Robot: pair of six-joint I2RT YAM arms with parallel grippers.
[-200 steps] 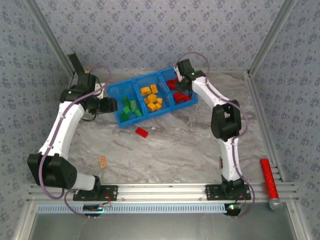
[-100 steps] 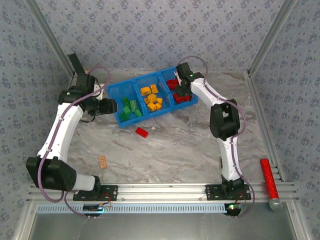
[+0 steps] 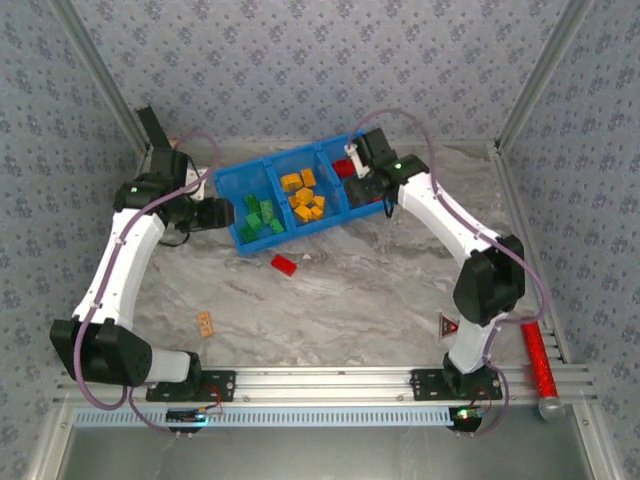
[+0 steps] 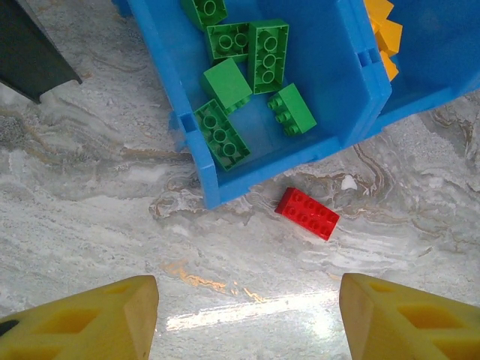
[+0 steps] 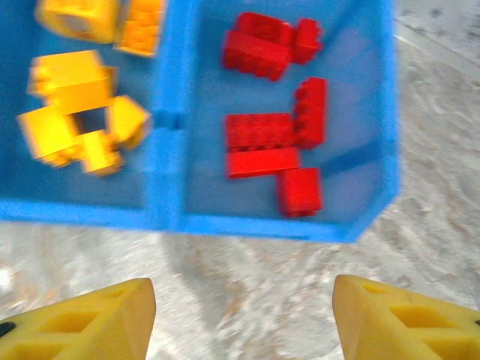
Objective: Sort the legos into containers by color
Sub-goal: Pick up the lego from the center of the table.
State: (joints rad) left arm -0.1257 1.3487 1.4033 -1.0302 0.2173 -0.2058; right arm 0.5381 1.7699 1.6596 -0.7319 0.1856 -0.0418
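Right arm has swung its elbow outward toward the counter's right side since the earlier frame, uncovering a red-edged triangular sign near its base. The left arm keeps much the same pose.

Right jaws: wide apart and empty. The yellow fingers stand at either side of the wrist view, above bare counter just in front of the blue bin.

Left jaws: wide apart and empty, poised at the bin's left end above the counter.

Bin contents, by compartment:
- Left: green legos.
- Middle: orange-yellow legos.
- Right: red legos.

Each compartment holds one colour only.

Outstanding: one red brick lies studs-up on the counter, just outside the bin's near wall and close to the divider between the green and orange-yellow compartments. It touches neither the bin nor either arm.

A tan tile lies well apart, toward the near left.
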